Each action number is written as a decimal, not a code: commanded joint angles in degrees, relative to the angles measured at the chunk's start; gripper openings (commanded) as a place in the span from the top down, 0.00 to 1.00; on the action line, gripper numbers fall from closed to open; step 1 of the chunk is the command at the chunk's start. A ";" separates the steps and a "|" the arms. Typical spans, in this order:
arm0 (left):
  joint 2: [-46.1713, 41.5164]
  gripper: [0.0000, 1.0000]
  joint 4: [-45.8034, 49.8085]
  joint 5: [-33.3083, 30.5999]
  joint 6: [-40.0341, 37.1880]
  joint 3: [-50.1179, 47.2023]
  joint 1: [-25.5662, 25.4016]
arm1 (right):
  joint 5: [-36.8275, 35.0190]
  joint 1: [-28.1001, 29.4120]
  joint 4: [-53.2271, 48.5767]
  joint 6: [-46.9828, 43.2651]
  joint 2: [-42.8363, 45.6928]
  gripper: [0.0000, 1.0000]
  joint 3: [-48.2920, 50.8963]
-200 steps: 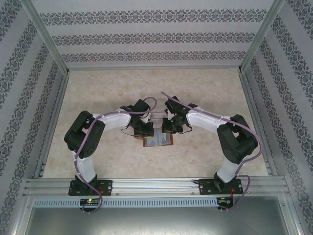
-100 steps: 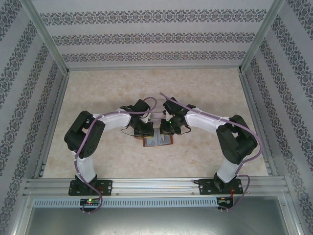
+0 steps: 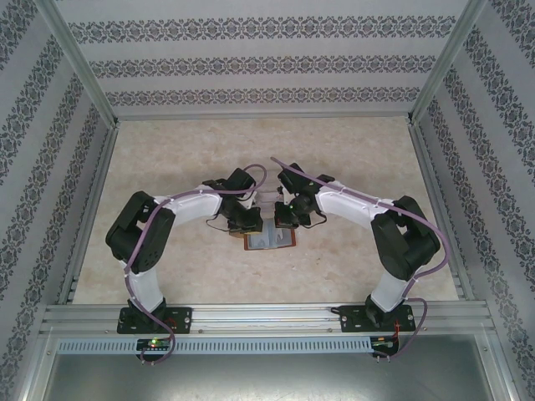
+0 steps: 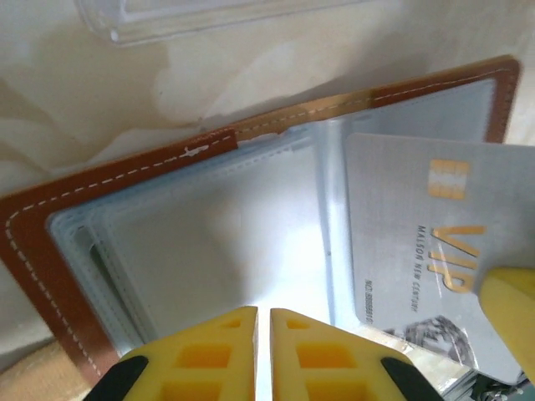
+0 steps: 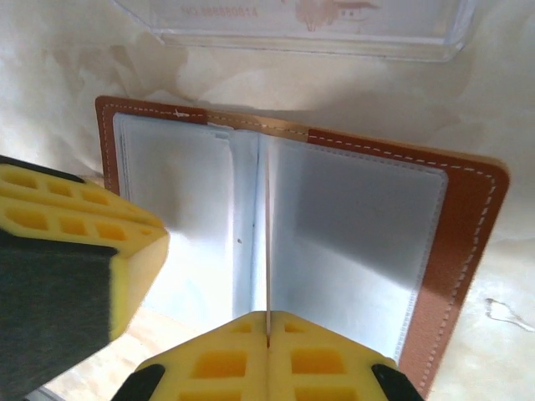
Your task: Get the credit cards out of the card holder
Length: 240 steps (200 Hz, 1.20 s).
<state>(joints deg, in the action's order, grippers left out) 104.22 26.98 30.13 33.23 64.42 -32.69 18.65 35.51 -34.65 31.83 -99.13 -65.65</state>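
Brown leather card holder (image 4: 125, 180) is lying open and flat on the counter (image 5: 501, 109), pale blue-grey sleeves facing up. It sits between my two arms, just on the near side of the clear plastic stand (image 5: 401, 38).

My right fingers (image 5: 280, 330) are clamped together on a grey VIP card (image 4: 418, 217). From the right wrist I get it edge-on, just a thin line running up over the fold. From the left wrist it's the flat face with the gold lettering, tilted over the right-hand page. I honestly can't tell if its far edge is tucked in a sleeve or already free.

My left fingers (image 4: 242, 330) are nearly together with only a slit between them and nothing in it. They're parked low over the left-hand page. It looks like they're pinning the holder down, but I can't swear they're touching.

So I'd say I'm mid-extraction on this one card. A whitish card with pink-red marks (image 5: 326, 12) shows through the plastic of the stand, so my guess is the job's partway done. Whether more cards are hiding in the sleeves, no idea from here.

Next move as I see it: the right draws the card up and away from the holder with a firm pinch, since thin slick plastic likes to pivot. The left should bear down so the leather doesn't ride up with it. Once it's clear, set it down on the counter away from the holder.
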 commanded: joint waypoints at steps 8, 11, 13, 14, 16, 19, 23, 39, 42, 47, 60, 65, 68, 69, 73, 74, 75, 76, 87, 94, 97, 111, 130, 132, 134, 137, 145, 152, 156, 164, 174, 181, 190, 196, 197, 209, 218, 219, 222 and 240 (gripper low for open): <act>-3.35 0.86 3.06 -2.12 -0.72 0.79 -0.80 | -2.31 0.09 -5.52 -10.07 1.84 0.96 -3.06; -3.48 0.86 3.14 -2.25 -0.71 0.74 -0.80 | -2.33 0.08 -5.96 -11.02 1.72 0.96 -3.41; -3.54 0.86 3.09 -2.31 -0.71 0.71 -0.76 | -2.31 0.02 -6.35 -11.71 1.63 0.96 -3.71; -3.57 0.86 3.13 -2.33 -0.71 0.66 -0.73 | -2.31 0.05 -6.63 -12.02 1.60 0.96 -3.84; -3.65 0.85 3.20 -2.42 -0.67 0.63 -0.72 | -2.37 0.04 -7.11 -12.75 1.45 0.96 -4.11; -3.87 0.85 3.22 -2.51 -0.71 0.58 -0.71 | -2.39 0.02 -7.83 -13.86 1.24 0.97 -4.54; -4.00 0.85 3.16 -2.61 -0.71 0.43 -0.76 | -2.41 0.06 -8.65 -15.43 1.01 0.97 -5.15; -4.66 0.85 2.84 -3.21 -0.63 -0.21 -0.55 | -2.89 0.00 -11.25 -21.55 0.14 0.97 -6.95; -4.77 0.85 2.70 -3.32 -0.63 -0.38 -0.47 | -2.85 0.00 -11.51 -22.77 -0.02 0.97 -7.19; -4.90 0.85 2.36 -3.37 -0.50 -0.71 -0.37 | -2.90 -0.06 -12.22 -24.53 -0.30 0.97 -7.59; -5.41 0.85 1.35 -3.22 -0.03 -1.74 0.03 | -2.74 -0.11 -13.92 -29.88 -1.18 0.96 -9.21; -5.58 0.85 1.01 -3.08 0.11 -2.10 0.22 | -2.43 -0.10 -14.28 -31.89 -1.39 0.96 -9.60; -5.68 0.84 0.80 -3.02 0.21 -2.44 0.27 | -2.40 -0.03 -14.51 -33.15 -1.53 0.96 -9.85; -5.74 0.85 0.75 -2.98 0.23 -2.44 0.35 | -2.40 -0.06 -14.58 -33.59 -1.56 0.96 -9.94; -5.86 0.85 0.56 -2.97 0.33 -2.74 0.48 | -2.72 0.08 -14.93 -35.18 -1.74 0.96 -10.34; -5.87 0.85 0.50 -2.97 0.38 -2.86 0.50 | -2.78 0.08 -15.10 -35.53 -1.80 0.96 -10.49; -5.92 0.85 0.47 -2.93 0.40 -2.88 0.55 | -2.90 0.09 -15.27 -35.88 -1.82 0.96 -10.61; -5.94 0.85 0.45 -2.95 0.42 -2.98 0.58 | -3.04 0.09 -15.40 -36.23 -1.93 0.96 -10.67; -6.43 0.85 0.20 -2.97 0.52 -3.70 0.78 | -3.93 0.09 -17.12 -40.10 -2.72 0.96 -12.49; -6.73 0.85 0.10 -3.05 0.60 -4.15 0.99 | -4.01 -0.06 -18.40 -42.79 -3.28 0.96 -13.72; -6.87 0.84 0.09 -3.08 0.60 -4.36 1.04 | -3.94 -0.01 -18.83 -44.49 -3.47 0.96 -14.13; -7.41 0.85 -0.08 -3.15 0.60 -5.24 1.46 | -3.95 0.03 -20.15 -51.52 -3.87 0.98 -15.40; -8.02 0.85 -0.18 -3.06 0.60 -6.36 2.06 | -4.56 0.04 -21.25 -60.35 -3.96 0.99 -16.79; -8.13 0.84 -0.22 -3.06 0.60 -6.51 2.14 | -4.78 0.08 -21.36 -61.16 -3.90 0.99 -16.95; -8.22 0.85 -0.25 -3.06 0.60 -6.64 2.20 | -5.01 0.09 -21.49 -61.99 -3.99 0.99 -17.14; -8.31 0.84 -0.22 -3.06 0.60 -6.73 2.30 | -5.26 0.08 -21.77 -63.24 -4.04 1.00 -17.45; -8.62 0.84 -0.15 -3.11 0.51 -7.23 2.54 | -5.89 0.07 -22.46 -66.23 -4.15 1.00 -18.06; -8.89 0.84 -0.18 -3.10 0.47 -7.64 2.91 | -6.58 0.07 -22.73 -68.92 -4.15 1.00 -18.52; -9.10 0.84 -0.18 -3.14 0.41 -7.87 3.04 | -7.11 0.08 -22.66 -70.19 -4.15 1.00 -18.75; -9.33 0.85 -0.23 -3.15 0.43 -8.25 3.36 | -8.29 0.08 -22.65 -72.38 -4.42 1.00 -19.30; -9.61 0.84 -0.26 -3.08 0.34 -8.77 3.78 | -9.43 -0.08 -23.28 -74.45 -5.00 1.00 -20.79; -9.68 0.84 -0.25 -3.08 0.21 -9.11 4.03 | -9.97 -0.33 -24.03 -75.90 -5.92 1.00 -22.53; -9.87 0.84 -0.26 -3.04 0.25 -9.51 4.36 | -10.20 -0.68 -25.64 -77.26 -7.18 1.00 -24.84; -9.96 0.84 -0.26 -2.98 0.17 -9.63 4.52 | -10.23 -0.86 -26.78 -77.99 -8.09 1.00 -26.46; -9.98 0.84 -0.26 -3.02 0.17 -9.69 4.59 | -10.23 -0.86 -26.78 -77.99 -8.09 1.00 -26.46; -10.22 0.84 -0.26 -2.97 0.10 -10.03 4.87 | -10.22 -1.31 -29.02 -79.72 -10.05 1.00 -29.97; -10.35 0.84 -0.26 -2.97 0.08 -10.21 5.01 | -10.11 -1.56 -30.58 -81.00 -11.45 1.00 -32.33; -10.36 0.84 -0.26 -2.93 0.08 -10.25 5.00 | -10.08 -1.57 -30.75 -81.12 -11.57 1.00 -32.65; -10.36 0.84 -0.26 -2.90 0.08 -10.34 5.13 | -10.07 -1.70 -31.17 -81.53 -12.01 1.00 -33.42; -10.45 0.84 -0.17 -2.84 0.03 -10.63 5.47 | -9.93 -2.06 -33.59 -83.68 -14.69 1.00 -37.85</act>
<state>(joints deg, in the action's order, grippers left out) 95.46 27.40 27.81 33.43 54.61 -28.16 9.30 34.22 -62.04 -45.63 -110.76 -98.06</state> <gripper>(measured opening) 0.156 0.042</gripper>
